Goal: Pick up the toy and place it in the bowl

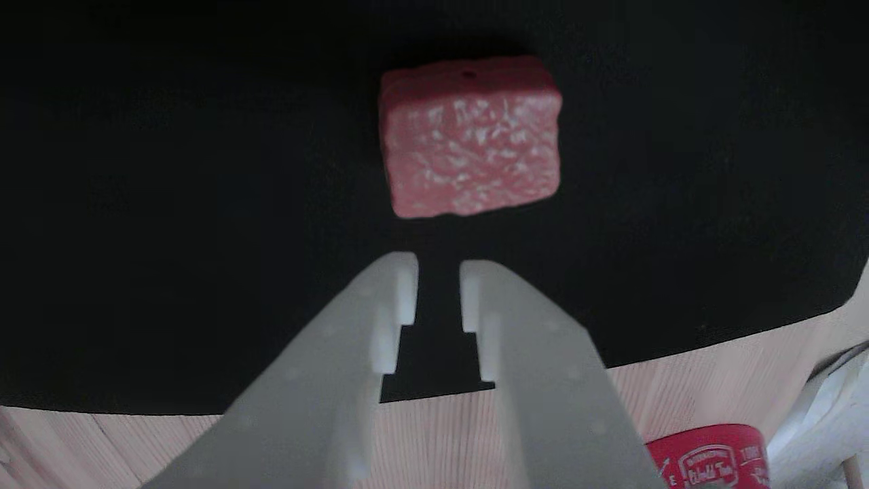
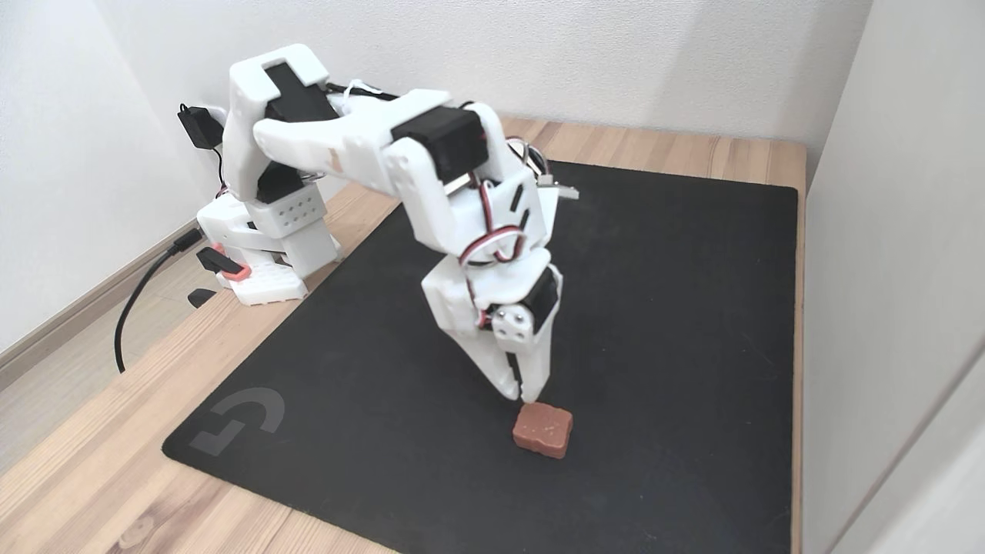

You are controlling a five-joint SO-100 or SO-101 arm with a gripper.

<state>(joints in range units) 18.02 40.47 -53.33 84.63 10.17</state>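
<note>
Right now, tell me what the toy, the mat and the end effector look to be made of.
The toy: likely rubber or foam, dull red-pink, rough top glinting in specks. The mat: matte black, probably fabric-topped, flat with a grey logo. The end effector: white plastic, seemingly 3D-printed, semi-matte with stepped inner edges.

White walls [image 2: 654, 54] surround a pale wooden table [image 2: 85, 477] under even light.
</note>
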